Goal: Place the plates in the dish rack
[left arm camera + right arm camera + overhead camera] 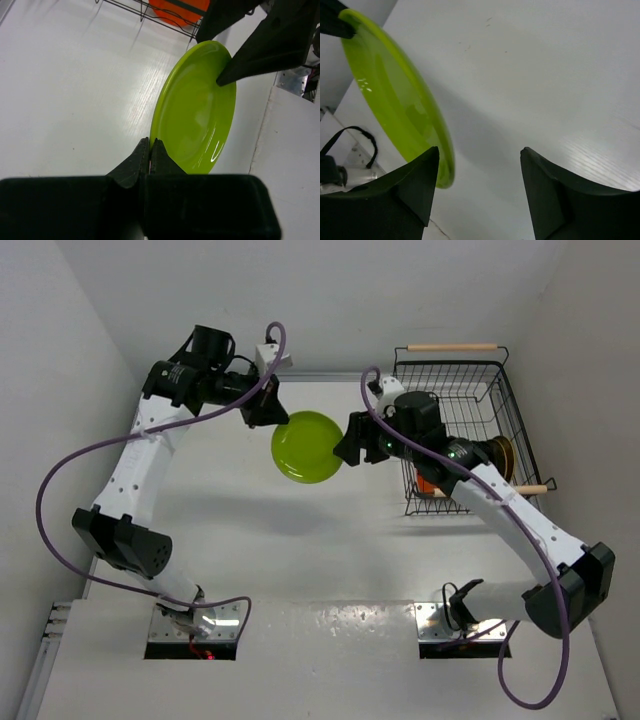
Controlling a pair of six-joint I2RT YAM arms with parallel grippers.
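Observation:
A lime green plate (305,447) hangs on edge above the table, between the two arms. My left gripper (270,412) is shut on its rim; in the left wrist view the plate (197,110) rises from the closed left gripper (150,142). My right gripper (345,445) is open and straddles the opposite rim. In the right wrist view the plate (395,100) lies just inside one finger of the right gripper (480,148), with a wide gap to the other. The dish rack (520,430) stands at the right and holds an orange-red plate (432,488) and a gold-brown plate (500,453).
The rack's wooden handles (452,346) lie at its far and near ends. White walls close in the table at the back and both sides. In the left wrist view the rack's wire (130,9) and the orange-red plate (175,10) show beyond the green plate.

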